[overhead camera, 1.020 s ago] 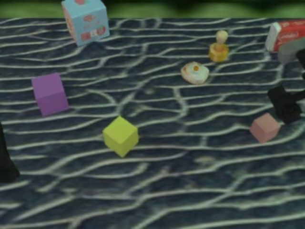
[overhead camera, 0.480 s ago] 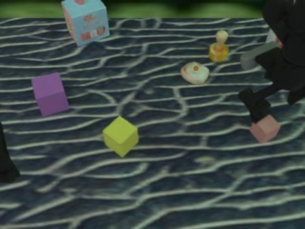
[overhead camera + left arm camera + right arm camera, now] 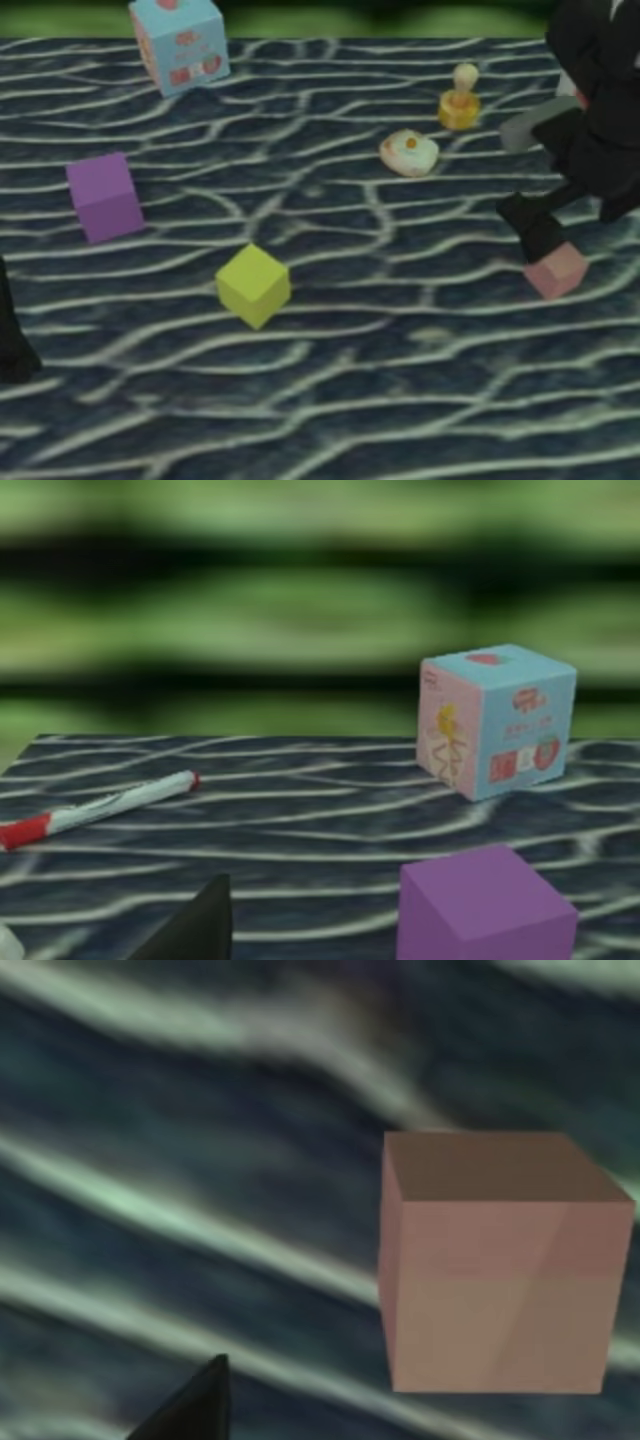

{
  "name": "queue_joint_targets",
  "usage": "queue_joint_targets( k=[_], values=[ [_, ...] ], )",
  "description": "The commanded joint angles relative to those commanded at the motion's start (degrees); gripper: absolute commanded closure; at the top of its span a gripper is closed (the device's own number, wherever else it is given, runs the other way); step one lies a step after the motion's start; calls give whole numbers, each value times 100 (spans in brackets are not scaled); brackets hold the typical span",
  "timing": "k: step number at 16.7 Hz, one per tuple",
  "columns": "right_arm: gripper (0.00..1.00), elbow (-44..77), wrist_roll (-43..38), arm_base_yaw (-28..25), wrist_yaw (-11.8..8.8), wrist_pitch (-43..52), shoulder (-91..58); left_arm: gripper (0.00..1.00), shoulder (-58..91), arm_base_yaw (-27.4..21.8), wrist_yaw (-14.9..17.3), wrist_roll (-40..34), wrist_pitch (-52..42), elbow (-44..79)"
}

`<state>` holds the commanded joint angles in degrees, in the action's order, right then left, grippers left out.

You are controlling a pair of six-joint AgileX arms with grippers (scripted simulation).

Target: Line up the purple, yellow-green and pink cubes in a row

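An AgileX arm's right gripper (image 3: 560, 225) hangs low over the right side of the dark, wave-patterned table (image 3: 400, 380), its dark fingers spread apart and poised just above and beside the pink cube (image 3: 556, 270), without closing on it; from the right wrist camera the pink cube (image 3: 500, 1265) fills much of the view, sitting flat on the table with one dark fingertip (image 3: 190, 1405) showing off to its side. The yellow-green cube (image 3: 253, 285) sits left of centre, turned corner-on, well apart from the pink one. The purple cube (image 3: 104, 196) rests farther toward the left side of the table, near the far-left light-blue picture box (image 3: 178, 42). A small yellow stamp-like piece (image 3: 459, 100) and a pale round item (image 3: 408, 152) lie right of centre, toward the far edge. The left gripper (image 3: 12, 340) is parked at the table's left edge; whether its fingers are apart or together cannot be told. Its wrist camera takes in the purple cube (image 3: 485, 905), the picture box (image 3: 497, 720) and a red-and-white marker (image 3: 95, 808).
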<state>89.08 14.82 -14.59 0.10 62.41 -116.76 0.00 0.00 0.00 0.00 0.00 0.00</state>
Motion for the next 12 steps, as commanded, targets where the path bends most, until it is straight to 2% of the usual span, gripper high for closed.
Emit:
queue_joint_targets(
  k=[7,12],
  values=[
    [0,-877,-25,-21,4,-1479,-577,0,0,0,0,0,0,0],
    [0,-934,-26,-23,5,-1562,-619,0,0,0,0,0,0,0]
  ],
)
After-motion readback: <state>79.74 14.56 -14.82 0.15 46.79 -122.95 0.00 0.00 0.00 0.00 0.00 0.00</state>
